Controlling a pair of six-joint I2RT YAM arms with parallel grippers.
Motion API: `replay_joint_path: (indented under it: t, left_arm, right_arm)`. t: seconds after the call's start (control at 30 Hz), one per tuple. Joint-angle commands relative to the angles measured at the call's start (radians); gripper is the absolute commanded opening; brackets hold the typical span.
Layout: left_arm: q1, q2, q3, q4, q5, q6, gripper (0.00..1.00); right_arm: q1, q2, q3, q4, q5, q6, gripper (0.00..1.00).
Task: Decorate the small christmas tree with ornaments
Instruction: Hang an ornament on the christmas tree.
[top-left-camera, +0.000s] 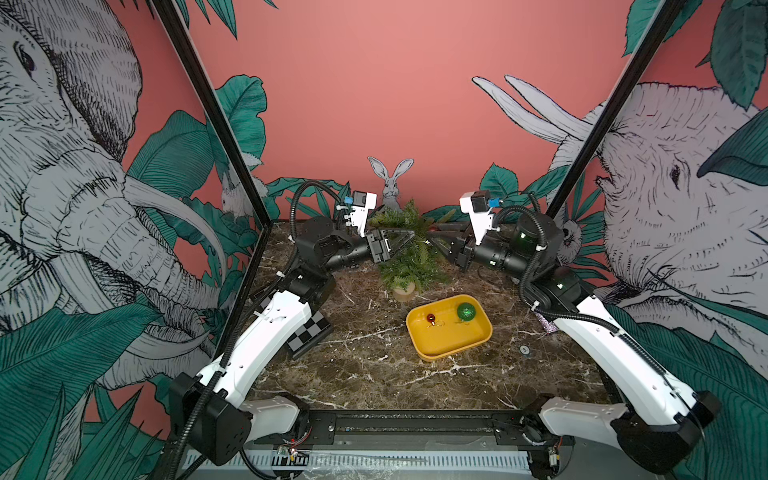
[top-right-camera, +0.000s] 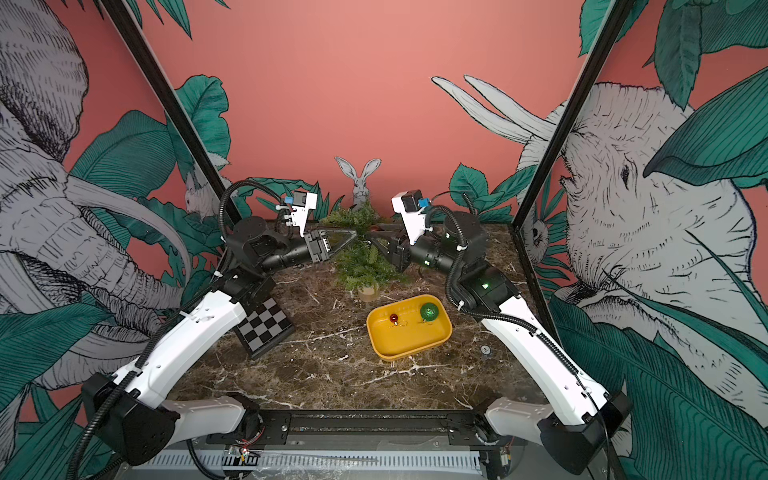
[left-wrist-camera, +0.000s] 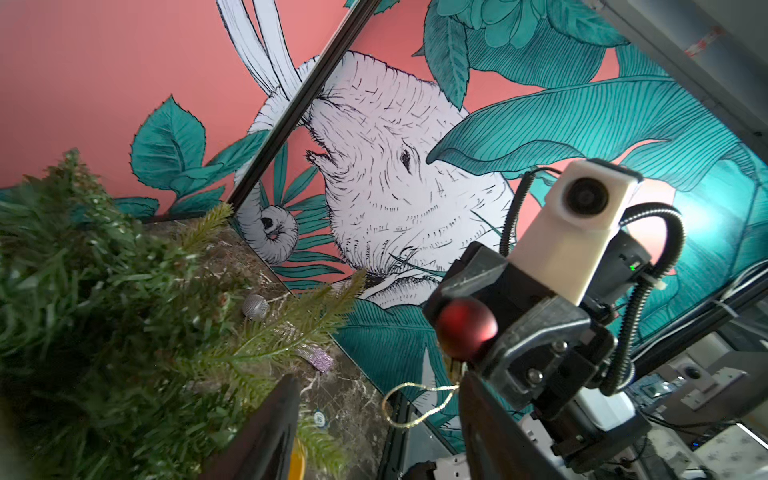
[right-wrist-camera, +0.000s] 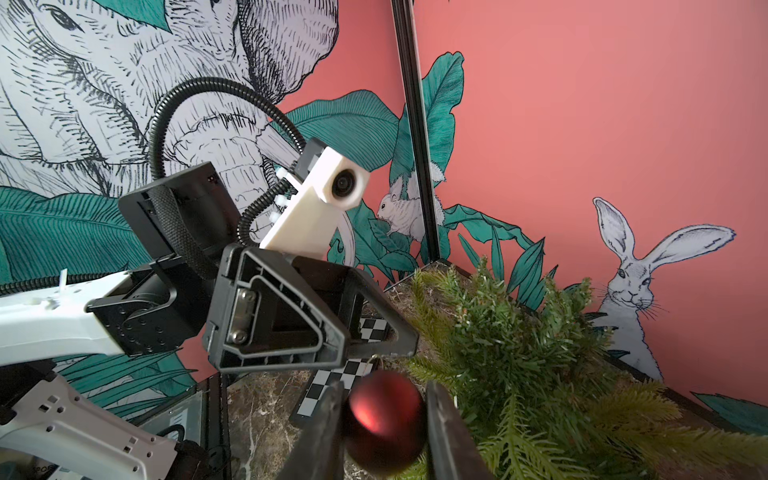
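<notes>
**Item: small christmas tree** (top-left-camera: 409, 257). Light-green needle fir on a round pale wooden base (top-left-camera: 404, 292). It stands upright at the centre of both top views, toward the far edge of the marble table (top-left-camera: 365, 374).

**Ornaments, three:**
- dark-red ball (right-wrist-camera: 384, 419). Lower centre of the right wrist view. It is clamped between the two fingers of the right gripper (right-wrist-camera: 386, 390), whose jaws are closed onto its sides. It is held in the air just beside the tree's upper branches, on the right of the tree in both top views. Its gold thread loop (left-wrist-camera: 415, 403) hangs from the cap, at the lower centre of the left wrist view.
- second dark-red ball (top-left-camera: 431, 318) and green glitter ball (top-left-camera: 466, 311). Both lie in the yellow tray (top-left-camera: 449, 353), apart from each other, the red one at the left and the green one in the upper right corner. The tray sits below and to the right of the tree's base, near it but not touching.

**Left gripper** (right-wrist-camera: 378, 356). It reaches in level from the left of the frame to the tree's upper part, its tips facing the right gripper's. The jaws are roughly half open and grip nothing. The thread loop lies in the gap between its fingers (left-wrist-camera: 266, 432); whether either finger touches the thread cannot be told.

**Surroundings:**
- checkerboard (top-left-camera: 307, 332), flat on the table at the left, partly under the left arm.
- Walls printed with an elephant, a horned animal and teal leaves, with a printed rabbit (top-left-camera: 390, 183) directly above the tree in the frame.
</notes>
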Motion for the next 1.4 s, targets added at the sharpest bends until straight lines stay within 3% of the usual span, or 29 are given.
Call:
replay_joint_path:
  t: [0.0, 0.1, 0.27, 0.33, 0.83, 1.37]
  left_arm:
    - [-0.003, 0.002, 0.009, 0.080, 0.031, -0.043, 0.49]
    - [-0.002, 0.006, 0.011, 0.090, 0.035, -0.044, 0.38]
    - [-0.003, 0.011, 0.018, 0.089, 0.042, -0.036, 0.07]
    - [-0.002, 0.011, 0.021, 0.086, 0.042, -0.032, 0.00]
    - [0.014, 0.010, 0.067, -0.004, -0.005, 0.070, 0.00]
    - [0.060, 0.062, 0.129, -0.082, -0.082, 0.131, 0.00]
  right_arm:
    - [0.004, -0.009, -0.010, 0.068, -0.010, -0.021, 0.29]
    - [0.004, -0.007, -0.010, 0.074, -0.011, -0.023, 0.29]
    - [0.004, -0.002, -0.010, 0.074, -0.004, -0.036, 0.29]
    - [0.004, 0.001, -0.012, 0.073, 0.002, -0.044, 0.29]
    - [0.013, 0.032, -0.104, 0.221, 0.084, -0.131, 0.29]
    - [0.015, 0.136, 0.024, 0.185, 0.162, -0.152, 0.29]
